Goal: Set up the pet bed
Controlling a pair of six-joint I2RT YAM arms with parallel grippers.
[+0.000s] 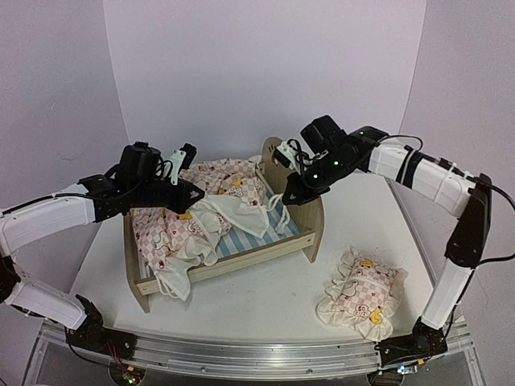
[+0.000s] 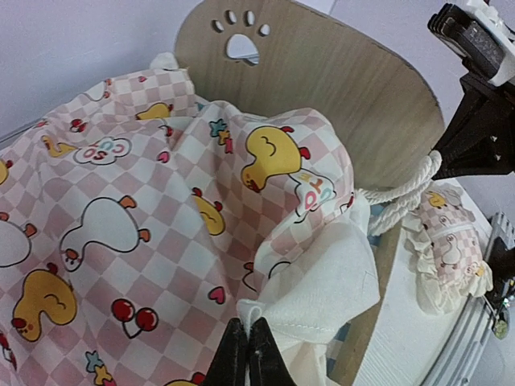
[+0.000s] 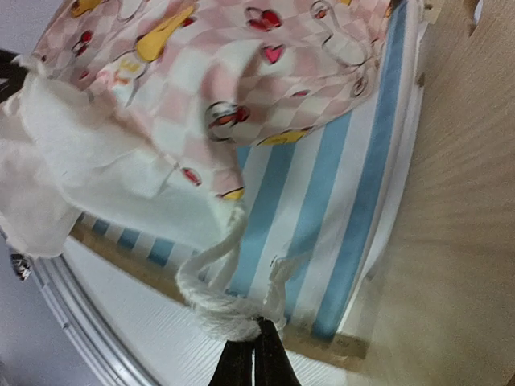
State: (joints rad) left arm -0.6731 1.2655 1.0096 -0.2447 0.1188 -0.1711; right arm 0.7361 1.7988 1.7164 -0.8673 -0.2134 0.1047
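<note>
Pet bed (image 1: 241, 259): one; small light-wood frame, left of centre on the table (image 1: 362, 229).
Headboard (image 2: 338, 88): one; rounded top, plain wood grain, at the bed's right end in the top view.
Paw-print cutout (image 2: 240, 36): one visible in the left wrist view, near the top of the headboard.
Footboard (image 1: 135, 277): one; low, at the bed's left end.
Base (image 3: 322, 209): one; blue-and-white stripes, bare beside the headboard, covered elsewhere.
Quilt (image 1: 173, 229): one; pink-and-white check with ducks and cherries, white underside and frill; bunched across the bed, one fold hanging over the front rail near the footboard.
Pillow (image 1: 360, 296): one; matching print, frilled; on the table to the right of the bed, apart from it.
Left fingers (image 2: 240, 358): pressed together, pinching a white edge of the quilt.
Right fingers (image 3: 241, 366): pressed together on a twisted, cord-like white strand of the quilt, just inside the headboard.
</note>
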